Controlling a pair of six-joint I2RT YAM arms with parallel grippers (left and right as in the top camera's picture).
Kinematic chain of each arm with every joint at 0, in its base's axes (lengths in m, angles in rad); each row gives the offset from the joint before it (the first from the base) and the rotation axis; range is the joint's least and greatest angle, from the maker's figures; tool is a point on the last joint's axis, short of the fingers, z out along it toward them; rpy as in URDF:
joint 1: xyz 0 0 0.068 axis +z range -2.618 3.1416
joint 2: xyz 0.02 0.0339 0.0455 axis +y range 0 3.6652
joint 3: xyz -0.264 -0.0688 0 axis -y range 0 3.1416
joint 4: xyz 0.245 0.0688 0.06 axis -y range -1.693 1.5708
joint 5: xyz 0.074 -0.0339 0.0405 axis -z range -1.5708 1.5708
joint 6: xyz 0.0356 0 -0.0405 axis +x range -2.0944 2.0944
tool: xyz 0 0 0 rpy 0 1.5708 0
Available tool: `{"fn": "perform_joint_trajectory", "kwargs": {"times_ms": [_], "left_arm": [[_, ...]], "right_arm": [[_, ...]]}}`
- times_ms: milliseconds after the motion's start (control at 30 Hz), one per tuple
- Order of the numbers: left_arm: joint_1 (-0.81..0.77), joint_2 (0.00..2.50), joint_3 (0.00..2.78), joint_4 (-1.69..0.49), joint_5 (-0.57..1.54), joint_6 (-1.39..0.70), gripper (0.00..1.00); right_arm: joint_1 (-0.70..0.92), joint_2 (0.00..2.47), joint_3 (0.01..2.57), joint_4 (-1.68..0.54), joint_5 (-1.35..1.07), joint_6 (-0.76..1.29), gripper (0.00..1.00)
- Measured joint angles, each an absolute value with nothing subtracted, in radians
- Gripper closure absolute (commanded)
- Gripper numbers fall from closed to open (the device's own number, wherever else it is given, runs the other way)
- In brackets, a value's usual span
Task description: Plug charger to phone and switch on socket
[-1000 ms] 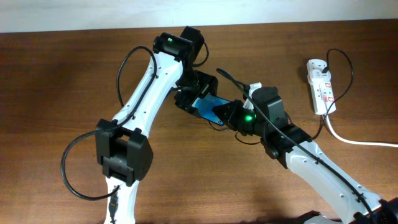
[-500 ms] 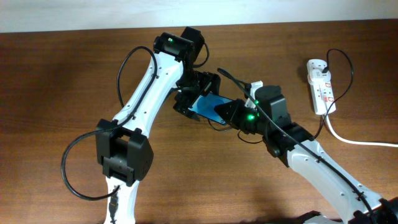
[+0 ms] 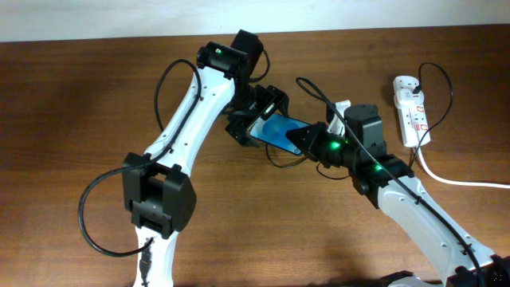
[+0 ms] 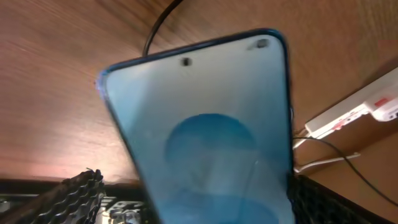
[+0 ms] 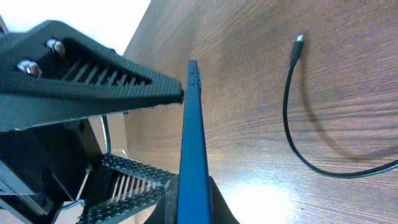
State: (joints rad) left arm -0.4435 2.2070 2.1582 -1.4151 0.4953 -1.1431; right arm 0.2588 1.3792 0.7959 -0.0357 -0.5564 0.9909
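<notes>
The phone (image 3: 277,131), slim with a bright blue screen, is held off the table between the two arms. My right gripper (image 3: 303,142) is shut on its right end; in the right wrist view the phone (image 5: 191,137) stands edge-on between the gripper's (image 5: 194,208) jaws. My left gripper (image 3: 260,119) is open around the phone's other end, and its fingers (image 4: 78,193) stand wide of the phone (image 4: 205,124). The charger (image 5: 290,106), a thin black cable, lies loose on the wood, its connector tip away from the phone. The white socket (image 3: 411,110) lies at the far right.
A thick white lead (image 3: 454,180) runs from the socket off the right edge. The charger cable loops on the table under the phone (image 3: 280,162). The socket also shows in the left wrist view (image 4: 357,111). Both arms crowd the table's middle.
My left gripper's jaws have opened wide and let go of the phone. The right gripper, still shut on the phone, has moved it a little right and towards the far edge.
</notes>
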Motion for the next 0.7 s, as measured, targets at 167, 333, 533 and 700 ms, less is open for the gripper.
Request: {"fn": "perform_joint_trajectory", "kwargs": {"times_ms": [167,333,533,700], "left_arm": [[-0.439,2.207,2.158,-1.350,0.525,-1.091,0.01],[-0.439,2.207,2.158,-1.250,0.614,-0.876,0.01],[-0.400,2.207,2.159,-1.222,0.846,-0.560,0.28],[-0.321,2.207,2.159,-1.237,0.997,-0.427,0.24]], "right_arm": [[0.251,1.379,0.796,-0.035,-0.555,0.991,0.96],[0.205,1.379,0.796,-0.020,-0.563,0.991,0.96],[0.092,1.374,0.796,0.008,-0.602,0.991,0.96],[0.062,1.305,0.796,0.009,-0.604,0.991,0.96]]}}
